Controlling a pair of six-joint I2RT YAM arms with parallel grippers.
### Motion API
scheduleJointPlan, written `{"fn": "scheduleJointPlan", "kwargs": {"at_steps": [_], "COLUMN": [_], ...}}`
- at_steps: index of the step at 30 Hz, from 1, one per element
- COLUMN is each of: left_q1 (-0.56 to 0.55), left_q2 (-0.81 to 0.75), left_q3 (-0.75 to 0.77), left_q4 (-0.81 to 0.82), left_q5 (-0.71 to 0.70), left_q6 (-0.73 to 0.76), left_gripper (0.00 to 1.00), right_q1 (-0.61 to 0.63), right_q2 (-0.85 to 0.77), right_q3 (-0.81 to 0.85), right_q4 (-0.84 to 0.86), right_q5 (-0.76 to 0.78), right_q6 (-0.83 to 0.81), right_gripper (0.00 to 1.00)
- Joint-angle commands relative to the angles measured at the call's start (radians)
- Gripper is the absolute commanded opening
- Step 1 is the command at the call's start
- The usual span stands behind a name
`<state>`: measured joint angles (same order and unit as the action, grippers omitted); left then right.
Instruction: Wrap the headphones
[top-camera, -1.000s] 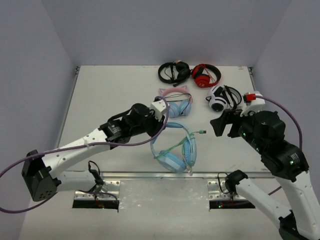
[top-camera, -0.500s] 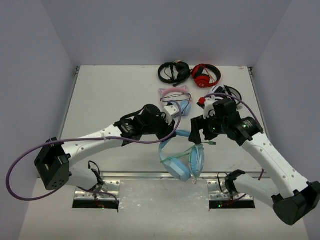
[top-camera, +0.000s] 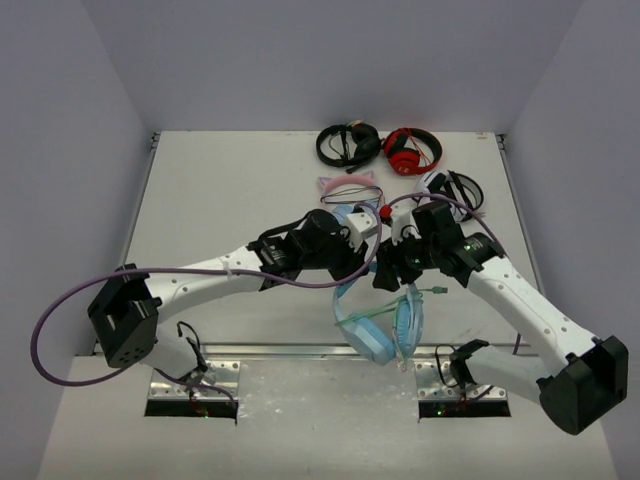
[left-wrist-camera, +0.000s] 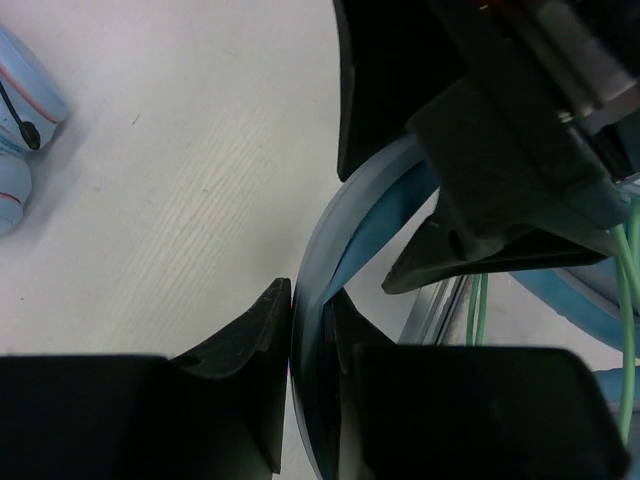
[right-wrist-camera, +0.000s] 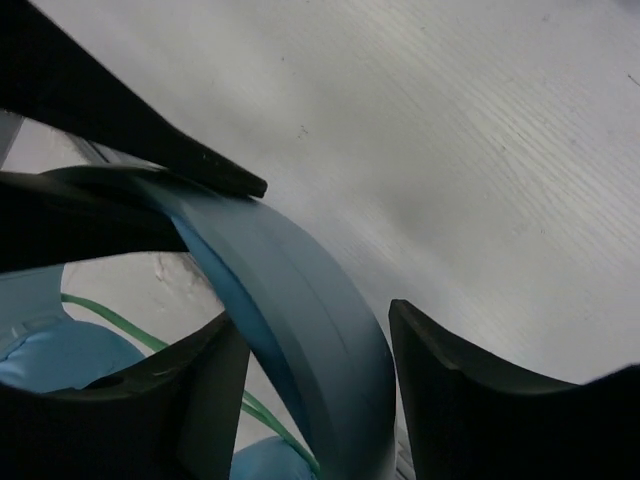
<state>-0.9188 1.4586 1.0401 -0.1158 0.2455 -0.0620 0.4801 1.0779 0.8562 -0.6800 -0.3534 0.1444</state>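
The light blue headphones hang tilted near the table's front edge, cups low, headband up. My left gripper is shut on the wide blue headband, which is pinched between its two black fingers. My right gripper meets it from the right. Its fingers stand on either side of the headband, open, with a thin gap on one side. The thin pale green cable trails off the cups to the right. It also shows in the left wrist view and the right wrist view.
Pink-and-blue cat-ear headphones lie just behind the grippers, with one cup in the left wrist view. Black headphones and red headphones lie at the back. White-and-black headphones are partly behind the right arm. A metal rail runs along the table's front edge.
The left gripper carried the headphones right and nearer the front edge. The right arm swung left from the open table and brought its fingers round the headband.
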Motion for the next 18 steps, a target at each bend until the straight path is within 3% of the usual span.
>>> {"fn": "scheduleJointPlan", "kwargs": {"at_steps": [1, 4, 5, 6, 8, 9, 11, 12, 16, 18], "left_q1": [-0.04, -0.045, -0.045, -0.045, -0.045, -0.045, -0.043, -0.043, -0.043, -0.043], "left_q2": [-0.018, -0.021, -0.023, -0.024, -0.033, -0.037, -0.046, -0.046, -0.046, -0.05], "left_q3": [0.058, 0.046, 0.037, 0.037, 0.025, 0.02, 0.015, 0.02, 0.04, 0.06], "left_q4": [0.131, 0.123, 0.12, 0.119, 0.119, 0.122, 0.13, 0.127, 0.122, 0.072], "left_q5": [-0.003, -0.032, -0.052, -0.063, -0.087, -0.121, -0.165, -0.208, -0.241, -0.335], "left_q6": [-0.045, -0.041, -0.038, -0.036, -0.039, -0.042, -0.064, -0.076, -0.127, -0.16], "left_gripper": [0.0, 0.01, 0.01, 0.02, 0.08, 0.14, 0.21, 0.34, 0.56, 0.7], "right_q1": [0.006, 0.006, 0.006, 0.006, 0.008, 0.006, 0.006, 0.006, 0.006, 0.005], "right_q2": [0.046, 0.062, 0.06, 0.056, 0.044, 0.033, 0.022, 0.008, 0.007, 0.014], "right_q3": [0.023, 0.043, 0.046, 0.043, 0.032, 0.026, 0.003, -0.012, 0.001, 0.009], "right_q4": [0.053, 0.057, 0.068, 0.079, 0.102, 0.108, 0.1, 0.108, 0.099, 0.108], "right_q5": [-0.061, -0.093, -0.093, -0.085, -0.067, -0.068, -0.139, -0.139, -0.096, -0.033], "right_q6": [-0.104, -0.181, -0.202, -0.213, -0.236, -0.296, -0.386, -0.44, -0.506, -0.545], "right_gripper": [0.57, 0.43, 0.29, 0.24, 0.15, 0.02, 0.01, 0.01, 0.01, 0.01]}}
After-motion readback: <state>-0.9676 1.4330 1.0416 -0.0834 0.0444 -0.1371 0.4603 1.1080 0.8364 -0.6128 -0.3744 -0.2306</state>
